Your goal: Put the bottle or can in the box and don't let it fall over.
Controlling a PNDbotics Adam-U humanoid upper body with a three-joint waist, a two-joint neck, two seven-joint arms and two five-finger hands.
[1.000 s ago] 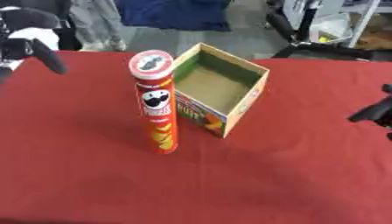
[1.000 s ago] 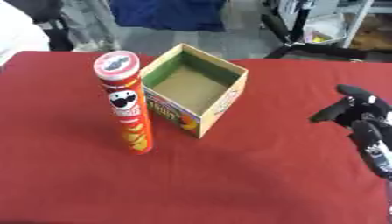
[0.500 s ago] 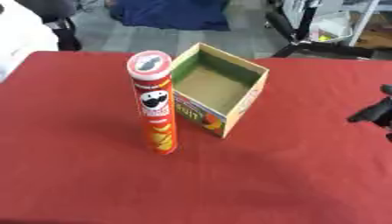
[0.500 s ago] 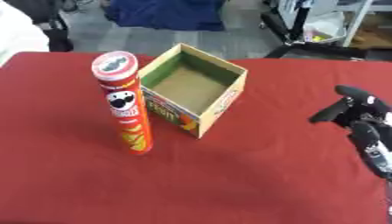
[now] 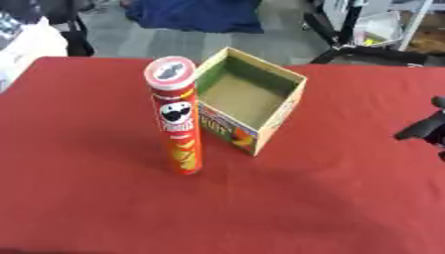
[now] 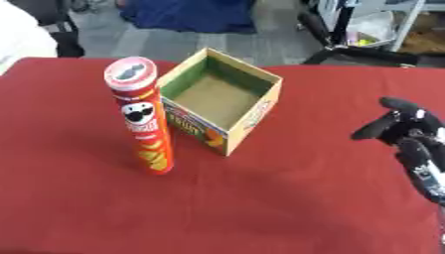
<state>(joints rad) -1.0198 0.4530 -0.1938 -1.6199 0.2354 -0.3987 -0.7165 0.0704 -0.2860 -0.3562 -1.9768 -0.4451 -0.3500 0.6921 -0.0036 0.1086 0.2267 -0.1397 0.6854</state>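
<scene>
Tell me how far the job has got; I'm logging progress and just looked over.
Nothing looks done yet. The chip can stands upright on the red table, just left of the open cardboard box, which holds nothing. Nothing is in hand: the right hand sits by the table's right edge, fingers relaxed, away from the can; the left hand is out of view. Left: grasp the can, lift it, set it upright in the box.

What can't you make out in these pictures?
- Left hand: in neither view.
- Right hand: cut by the right edge in the left eye view; its fingers blur in the right eye view.
- Box: print on its front blurred.
- Chip can: small print unreadable.
</scene>
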